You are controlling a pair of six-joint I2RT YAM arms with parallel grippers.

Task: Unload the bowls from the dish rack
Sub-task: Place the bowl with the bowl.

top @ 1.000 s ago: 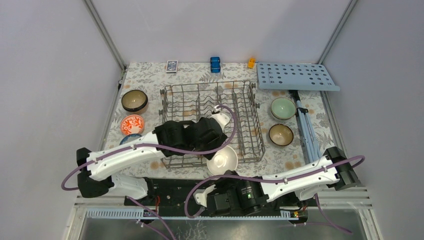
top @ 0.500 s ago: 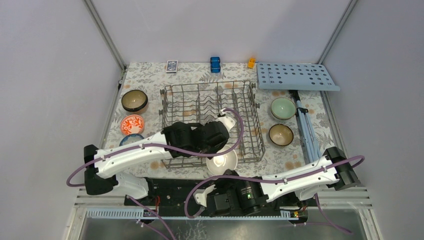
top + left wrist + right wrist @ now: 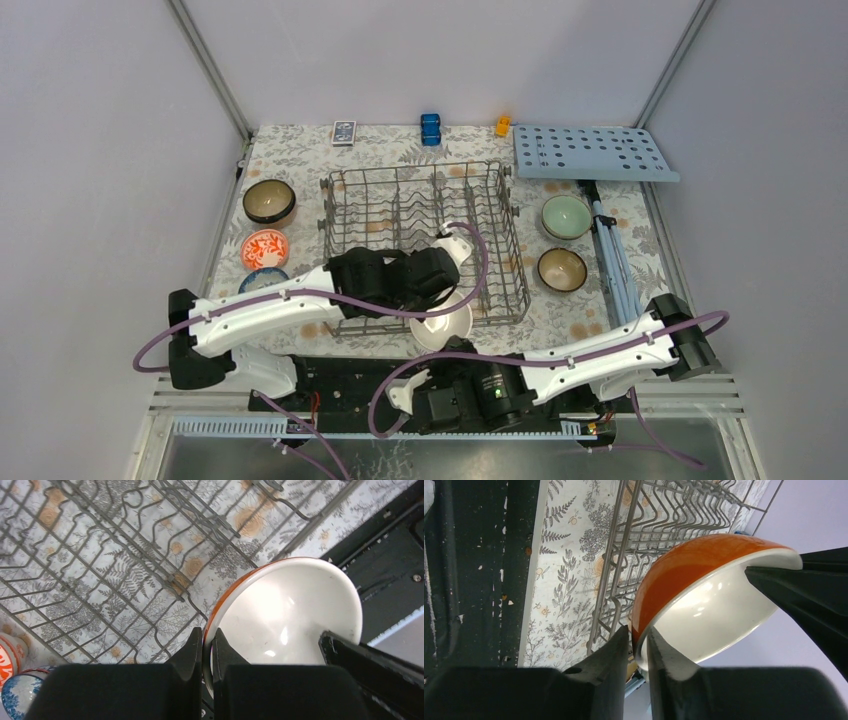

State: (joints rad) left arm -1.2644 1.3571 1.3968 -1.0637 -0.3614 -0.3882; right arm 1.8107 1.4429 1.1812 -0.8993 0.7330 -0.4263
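- Orange bowl [image 3: 443, 323]: white inside and tilted. It is held over the near right rim of the rack [image 3: 400, 200], at the bench [image 3: 290, 150] edge, and is gripped at two opposite points of its rim.
- Left fingers [image 3: 201, 647]: closed tight on the orange bowl's rim, one finger inside and one on the orange outer wall. The left arm [image 3: 270, 310] lies across the near left corner of the rack.
- Right fingers [image 3: 624, 645]: pinched on the rim across from the left pair, one finger on each face. The right arm [image 3: 600, 350] runs along the near edge.
- Rack: grey wire with rows of upright tines, standing mid-bench on the floral cover.
- Dark bowl [image 3: 269, 201]: upright with a pale inside, left of the rack.
- Red-and-white bowl [image 3: 265, 246]: upright, just nearer than the dark bowl.
- Blue-and-white bowl [image 3: 260, 279]: nearest of the left row, partly hidden under the left arm.
- Green bowl [image 3: 566, 216]: upright, right of the rack.
- Brown bowl [image 3: 562, 268]: upright, just nearer than the green bowl.
- Board [image 3: 595, 152]: light blue with holes, at the far right corner.
- Card box [image 3: 343, 132], blue toy [image 3: 431, 128], orange toy [image 3: 502, 125]: spaced along the far edge.
- Stand [image 3: 610, 255]: blue, folded, lying right of the green and brown bowls.
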